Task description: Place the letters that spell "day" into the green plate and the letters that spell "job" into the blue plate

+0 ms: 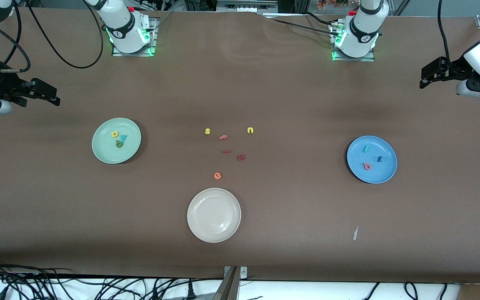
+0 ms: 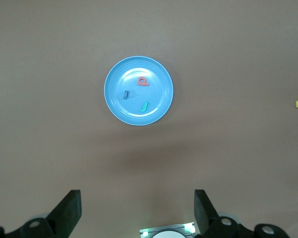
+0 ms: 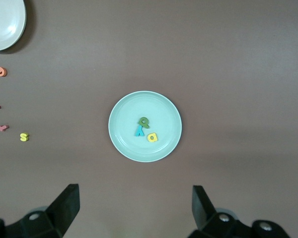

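Observation:
The green plate (image 1: 106, 152) holds the "day" letters: a yellow one (image 1: 115, 134), a teal "y" (image 1: 123, 137) and an olive one (image 1: 119, 144). In the blue plate (image 1: 383, 171) lie three letters: a teal "j" (image 1: 366, 148), a straight blue one and a coral "b" (image 1: 366, 166). My right gripper (image 1: 52, 95) hangs open and empty over the table's right-arm end, looking down on the green plate (image 3: 126, 136). My left gripper (image 1: 425, 77) hangs open and empty over the left-arm end, above the blue plate (image 2: 116, 106).
A cream-white plate (image 1: 213, 215) sits mid-table, nearer the front camera. Between the plates lie loose letters: a yellow "s" (image 1: 207, 131), a yellow "u" (image 1: 250, 130), an orange "e" (image 1: 217, 176), a coral piece (image 1: 223, 136) and dark red pieces (image 1: 241, 157). A white scrap (image 1: 355, 233) lies near the front edge.

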### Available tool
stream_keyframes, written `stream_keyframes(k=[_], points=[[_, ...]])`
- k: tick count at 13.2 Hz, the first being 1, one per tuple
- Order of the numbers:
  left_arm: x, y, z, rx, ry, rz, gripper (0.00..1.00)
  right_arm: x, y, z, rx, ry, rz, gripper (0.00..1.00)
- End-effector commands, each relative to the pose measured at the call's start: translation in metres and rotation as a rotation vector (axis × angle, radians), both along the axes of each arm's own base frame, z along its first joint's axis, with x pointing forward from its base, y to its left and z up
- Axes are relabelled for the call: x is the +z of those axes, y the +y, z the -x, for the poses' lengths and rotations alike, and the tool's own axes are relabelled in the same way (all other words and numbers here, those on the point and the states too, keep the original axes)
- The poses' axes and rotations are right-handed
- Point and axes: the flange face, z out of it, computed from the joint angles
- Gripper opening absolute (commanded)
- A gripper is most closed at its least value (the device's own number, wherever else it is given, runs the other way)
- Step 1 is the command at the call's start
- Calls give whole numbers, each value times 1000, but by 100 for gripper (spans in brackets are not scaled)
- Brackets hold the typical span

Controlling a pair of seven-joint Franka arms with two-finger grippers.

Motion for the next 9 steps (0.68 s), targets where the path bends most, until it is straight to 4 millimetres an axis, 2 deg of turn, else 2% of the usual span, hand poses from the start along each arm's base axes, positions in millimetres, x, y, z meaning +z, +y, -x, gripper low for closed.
stream_keyframes(k=[1, 3, 9], points=[[10, -3, -1, 4, 1, -20, 100, 7, 1, -1, 1, -9, -9, 100], [19, -14, -1, -15, -20, -22, 100, 8, 3, -2, 6, -15, -1, 100], [20, -12, -3, -12, -27, -20, 100, 9, 4, -3, 7, -28, 1, 100]])
